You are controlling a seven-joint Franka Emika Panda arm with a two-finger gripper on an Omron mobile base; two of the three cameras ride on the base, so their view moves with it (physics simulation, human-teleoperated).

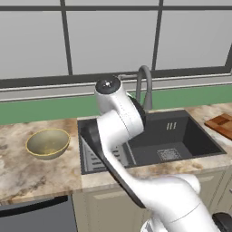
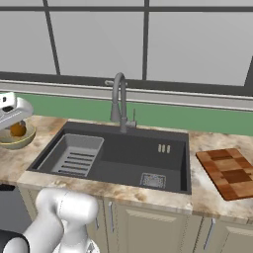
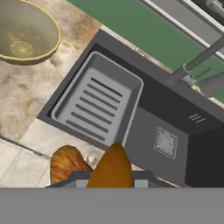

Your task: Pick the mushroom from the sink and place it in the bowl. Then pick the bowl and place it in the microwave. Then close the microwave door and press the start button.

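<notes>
Mushroom in my pincer, carried high over the desk and sink.

Nearest to me in the hand view, the orange-brown mushroom (image 3: 110,168) sits right at my fingertips, pinched in my pincer (image 3: 109,181), which is closed on it. In the right base view the mushroom (image 2: 18,129) shows just under my white hand at the far left, in front of the bowl (image 2: 17,139). Below and beyond it in the hand view lies the marbled desk (image 3: 26,98), then the ribbed drainer tray (image 3: 98,103) in the dark sink (image 3: 175,144). The tan-olive bowl (image 3: 24,33) stands on the desk just beside the sink's drainer end, apart from the mushroom. Farther back the curved faucet (image 1: 145,86) rises behind the basin, and a wooden cutting board (image 2: 228,173) lies on the desk beyond the sink's other end.
</notes>
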